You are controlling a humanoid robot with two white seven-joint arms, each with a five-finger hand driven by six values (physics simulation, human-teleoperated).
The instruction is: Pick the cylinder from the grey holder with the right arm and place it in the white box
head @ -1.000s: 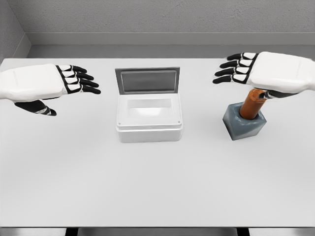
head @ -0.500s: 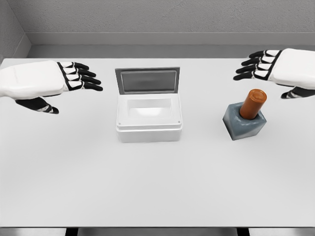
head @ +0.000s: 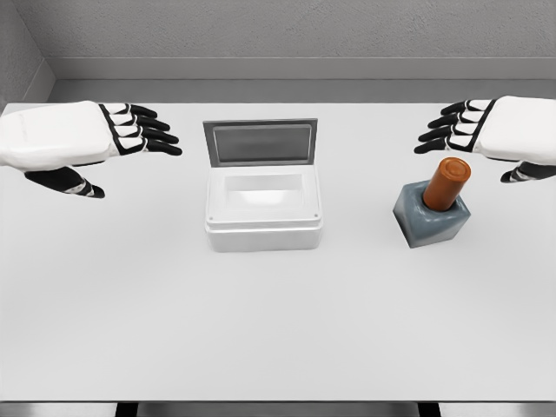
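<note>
Worktop (head: 261, 330): broad, plain white, matte, filling most of the view; its near edge runs along the bottom.
Back wall (head: 295, 30): grey, finely speckled, with a paler band along its base.
Left wall (head: 16, 61): grey, meeting the back wall at a corner.
Light: soft, even, faint shadows.

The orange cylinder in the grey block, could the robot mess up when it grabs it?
Maybe. The orange cylinder leans in the grey holder, so the open right hand, hovering beside it, might clip its top or drag the holder along the table. The white box has a raised lid that a carried cylinder could bump.
</note>
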